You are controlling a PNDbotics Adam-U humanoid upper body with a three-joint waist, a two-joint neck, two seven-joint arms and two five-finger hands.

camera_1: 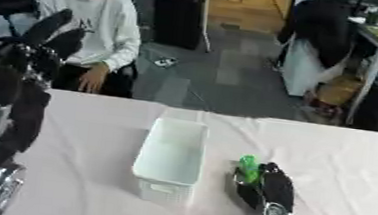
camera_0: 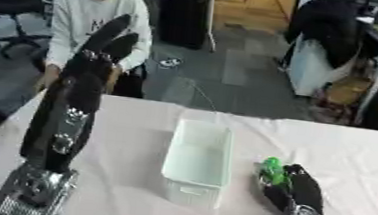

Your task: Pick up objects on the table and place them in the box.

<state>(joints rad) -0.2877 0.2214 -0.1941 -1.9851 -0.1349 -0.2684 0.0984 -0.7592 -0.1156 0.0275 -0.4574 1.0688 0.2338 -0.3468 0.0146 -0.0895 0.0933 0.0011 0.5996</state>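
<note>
a: what is the right hand doing, near the lower edge?

b: it lies on the table, just right of the box. its black fingers are curled around a small green object, shiny like plastic; the exact shape i cannot tell

a: and the box?

b: white, long and rectangular, open on top, with thin smooth walls. it stands on the pale cloth in the middle

a: the left hand?

b: raised high on the left, fingers straight and relaxed, holding nothing. the arm is black with silver joints
</note>
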